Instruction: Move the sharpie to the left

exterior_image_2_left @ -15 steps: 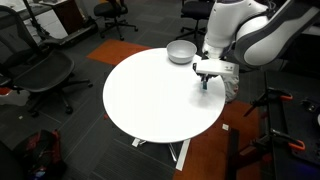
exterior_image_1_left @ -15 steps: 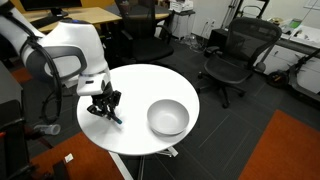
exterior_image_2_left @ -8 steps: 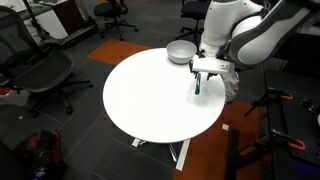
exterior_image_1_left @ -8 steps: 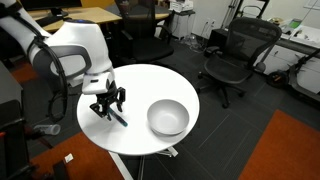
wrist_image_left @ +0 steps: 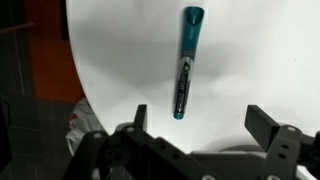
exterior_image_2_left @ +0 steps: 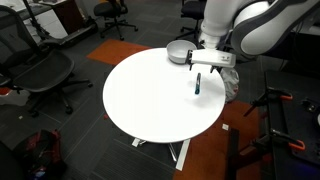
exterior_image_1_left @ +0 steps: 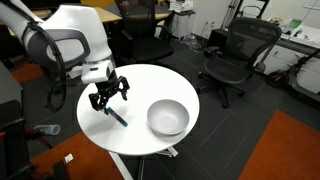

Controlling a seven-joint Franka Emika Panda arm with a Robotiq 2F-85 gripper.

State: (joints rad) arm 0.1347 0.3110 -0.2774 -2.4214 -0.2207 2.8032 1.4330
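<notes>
The sharpie [wrist_image_left: 187, 62], a slim teal-blue and dark marker, lies flat on the round white table [exterior_image_1_left: 160, 85]. In both exterior views it rests near the table's edge [exterior_image_1_left: 117, 116] [exterior_image_2_left: 198, 83], apart from the grey bowl [exterior_image_1_left: 167, 117] [exterior_image_2_left: 180, 51]. My gripper [wrist_image_left: 198, 121] hangs open above the marker, lifted off it, with nothing between its fingers [wrist_image_left: 262, 125]. In the exterior views the gripper [exterior_image_1_left: 108, 94] [exterior_image_2_left: 206, 60] sits just above the pen.
Black office chairs stand around the table [exterior_image_1_left: 236, 52] [exterior_image_2_left: 45, 72]. Desks [exterior_image_1_left: 85, 16] line the back of the room. The white table top [exterior_image_2_left: 150, 100] is bare apart from the bowl and the marker.
The jaws have gone from shut on the sharpie to open. The sharpie now lies free on the table and the gripper has risen above it.
</notes>
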